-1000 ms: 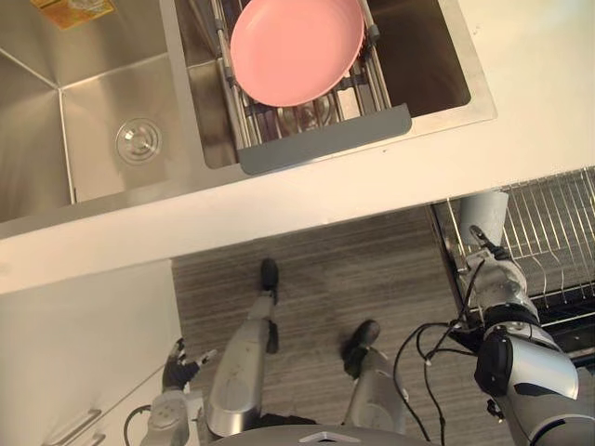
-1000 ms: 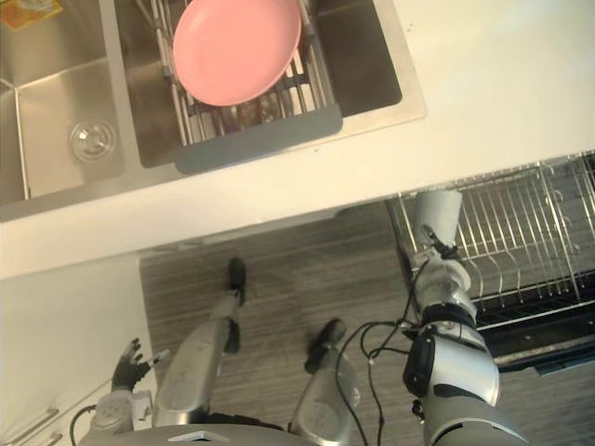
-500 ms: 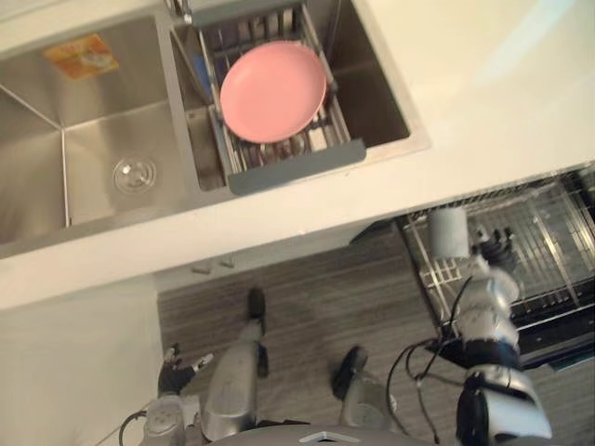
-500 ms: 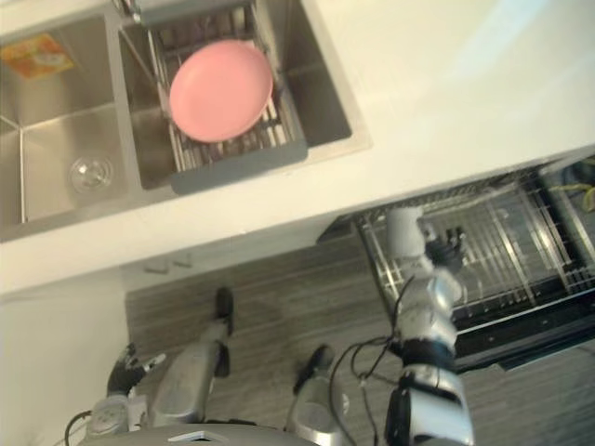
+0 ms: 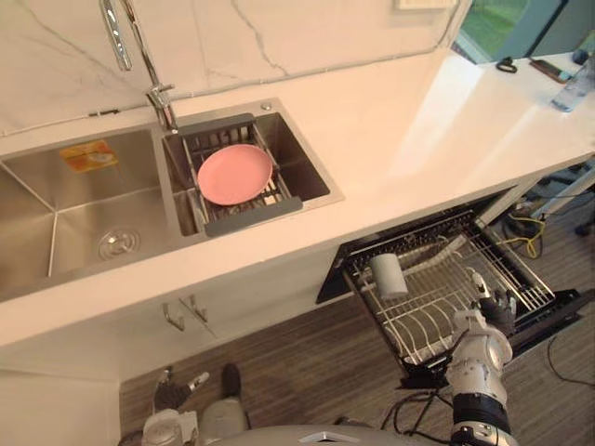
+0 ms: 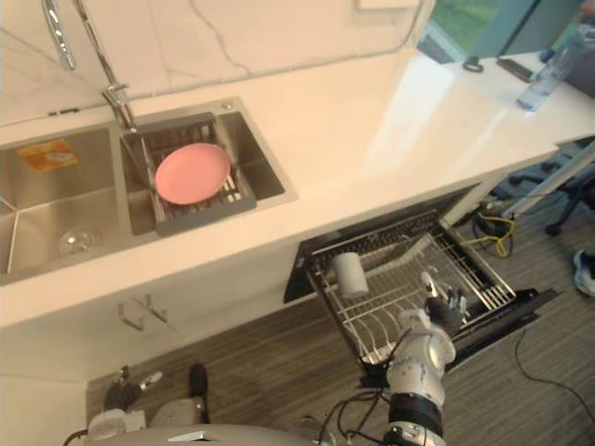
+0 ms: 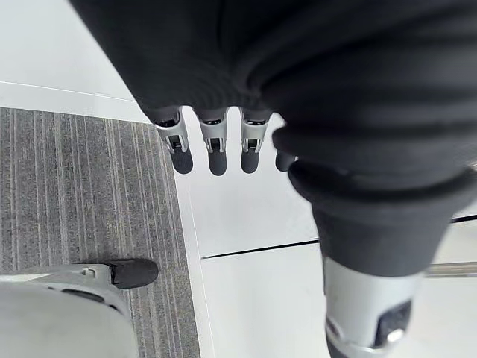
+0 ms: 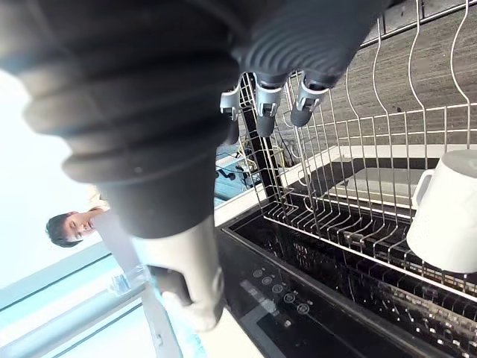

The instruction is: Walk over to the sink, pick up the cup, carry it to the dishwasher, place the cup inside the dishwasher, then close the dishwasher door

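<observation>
1. Dishwasher door [image 8: 313,298]: lies open under the pulled-out rack [image 5: 483,265]. Push the rack home first, then lift from under the door's outer edge.
2. Cup [image 5: 388,275]: sits at the rack's left end, free of both hands. It looks settled, but I can't confirm this.
3. Right hand [image 5: 491,302]: fingers straight and empty, just above the wires. Draw it clear without snagging.
4. Left hand [image 5: 172,390]: relaxed and empty, hanging low.

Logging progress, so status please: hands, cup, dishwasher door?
Right hand open above rack, off the cup. Left hand open, low at side. The cup sits in rack. Pulled-out rack overhangs open door.
</observation>
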Controlling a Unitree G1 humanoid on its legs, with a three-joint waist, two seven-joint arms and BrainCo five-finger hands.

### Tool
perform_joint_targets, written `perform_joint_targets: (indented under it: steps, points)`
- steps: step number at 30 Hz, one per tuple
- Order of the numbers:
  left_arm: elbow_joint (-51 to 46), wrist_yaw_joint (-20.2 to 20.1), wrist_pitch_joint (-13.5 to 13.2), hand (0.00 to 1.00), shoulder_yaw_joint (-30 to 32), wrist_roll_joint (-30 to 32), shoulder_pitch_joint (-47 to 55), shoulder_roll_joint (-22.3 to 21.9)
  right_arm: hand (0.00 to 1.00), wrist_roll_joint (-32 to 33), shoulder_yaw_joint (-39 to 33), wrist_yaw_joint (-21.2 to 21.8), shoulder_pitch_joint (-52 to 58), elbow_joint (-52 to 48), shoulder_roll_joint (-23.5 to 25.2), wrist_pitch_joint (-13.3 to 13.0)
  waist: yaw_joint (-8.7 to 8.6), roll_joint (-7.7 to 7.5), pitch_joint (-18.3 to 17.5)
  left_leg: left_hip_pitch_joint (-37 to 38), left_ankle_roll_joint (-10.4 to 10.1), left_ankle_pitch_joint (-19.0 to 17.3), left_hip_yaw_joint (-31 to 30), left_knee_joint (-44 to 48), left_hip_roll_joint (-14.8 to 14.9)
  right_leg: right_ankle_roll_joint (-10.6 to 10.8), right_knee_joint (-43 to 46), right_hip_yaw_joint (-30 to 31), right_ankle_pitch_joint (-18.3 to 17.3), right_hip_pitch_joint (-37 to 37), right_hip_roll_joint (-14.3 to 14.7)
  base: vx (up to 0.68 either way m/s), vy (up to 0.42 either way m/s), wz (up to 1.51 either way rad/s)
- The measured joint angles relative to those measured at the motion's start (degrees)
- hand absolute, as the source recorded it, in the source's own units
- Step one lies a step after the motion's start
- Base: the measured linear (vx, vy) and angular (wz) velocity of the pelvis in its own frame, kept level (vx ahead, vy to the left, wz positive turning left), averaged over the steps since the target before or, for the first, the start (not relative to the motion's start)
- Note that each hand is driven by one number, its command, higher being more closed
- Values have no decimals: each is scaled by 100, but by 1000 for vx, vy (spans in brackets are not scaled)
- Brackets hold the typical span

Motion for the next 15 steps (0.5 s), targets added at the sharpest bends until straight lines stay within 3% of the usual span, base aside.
perform_joint_targets:
  steps: [5, 8, 10, 12, 15]
  points:
    - [31, 98, -3, 0, 344, -79, 152, -195, 0, -447, 137, 244, 485, -1584, 539, -217, 27, 19, -101, -22, 15, -7, 87, 3, 44, -62, -24, 96, 71, -25, 39, -1, -9, -4]
    - [28, 96, -3, 0, 611, -112, 250, -344, 0, -613, 111, 225, 859, -2350, 802, -640, -27, 16, -158, -108, 120, 49, 158, 4, 37, -20, 49, -23, 98, -13, 20, 39, 1, 19]
    - [28, 88, -2, 0, 700, -107, 297, -386, 0, -982, 174, 234, 1099, -2833, 909, -861, -131, 25, -173, -39, 194, 9, 784, 8, 88, 39, 152, -172, 12, 104, -81, 42, 24, 38]
    - [27, 74, -4, 0, 756, -107, 375, -445, 0, -1254, 507, 326, 1177, -3283, 868, -988, -155, 36, -180, 123, 283, 41, 910, 39, 22, 87, 306, -143, -70, 144, -217, 10, 70, 8]
    - [45, 40, -87, 0, 751, -133, 433, -462, 0, -1857, 1283, 736, 1059, -3619, 768, -1065, -101, 44, -204, 201, 233, -24, 979, 39, -10, 68, 401, 37, -175, 64, -272, -26, 36, -16]
